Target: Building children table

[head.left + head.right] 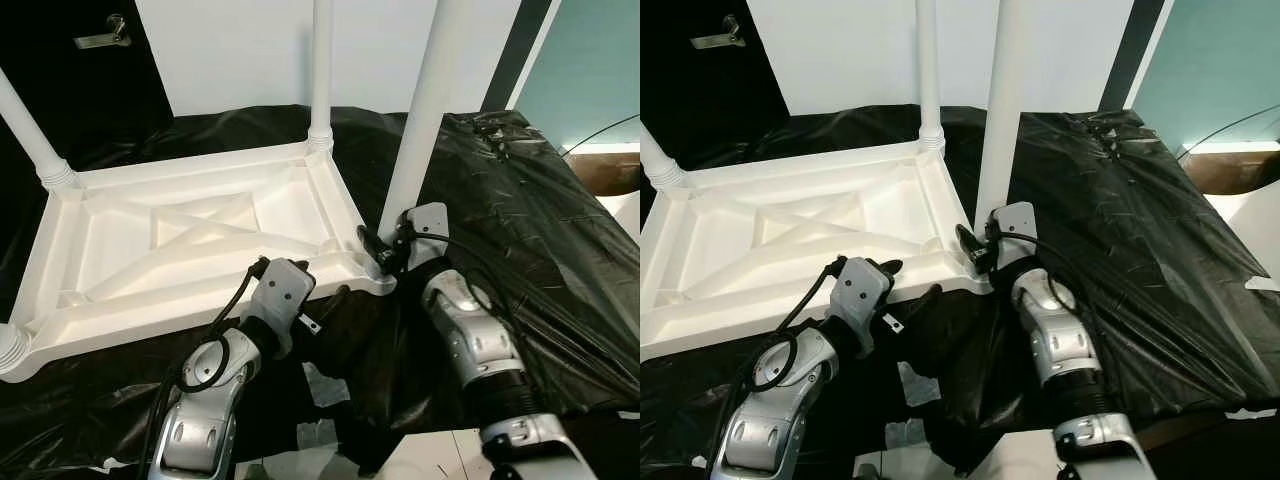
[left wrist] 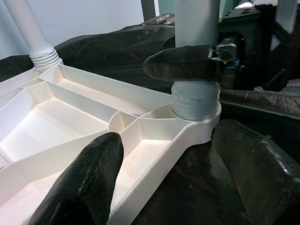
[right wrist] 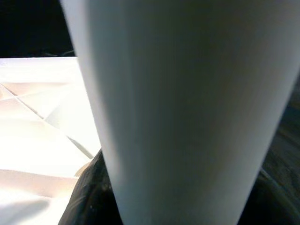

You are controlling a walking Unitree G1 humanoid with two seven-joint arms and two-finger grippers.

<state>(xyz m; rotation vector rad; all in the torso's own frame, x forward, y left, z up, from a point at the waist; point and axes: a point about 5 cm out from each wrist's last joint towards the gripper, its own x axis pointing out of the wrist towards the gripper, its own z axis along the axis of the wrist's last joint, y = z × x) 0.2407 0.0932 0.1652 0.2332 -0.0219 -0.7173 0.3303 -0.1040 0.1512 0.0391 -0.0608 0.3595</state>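
Observation:
A white plastic table top point(image 1: 200, 312) lies upside down on a black sheet. Legs stand in its far left corner point(image 1: 30, 130), its far right corner point(image 1: 321, 70) and its near right corner point(image 1: 425, 110). My right gripper point(image 1: 386, 250) is shut on the near right leg just above its threaded base point(image 2: 194, 101); one of its fingers point(image 2: 180, 63) wraps the leg. That leg point(image 3: 187, 112) sits very close in the right wrist view. My left gripper point(image 2: 161, 183) is open and straddles the table top's near rim, one finger point(image 2: 84, 183) over the ribbed inside, the other point(image 2: 253, 173) over the sheet.
The black plastic sheet point(image 1: 520, 230) covers the whole work surface and is crumpled at the front. Brown floor shows at the far right. A dark door with a metal handle point(image 1: 100, 35) stands at the back left, beside a white wall.

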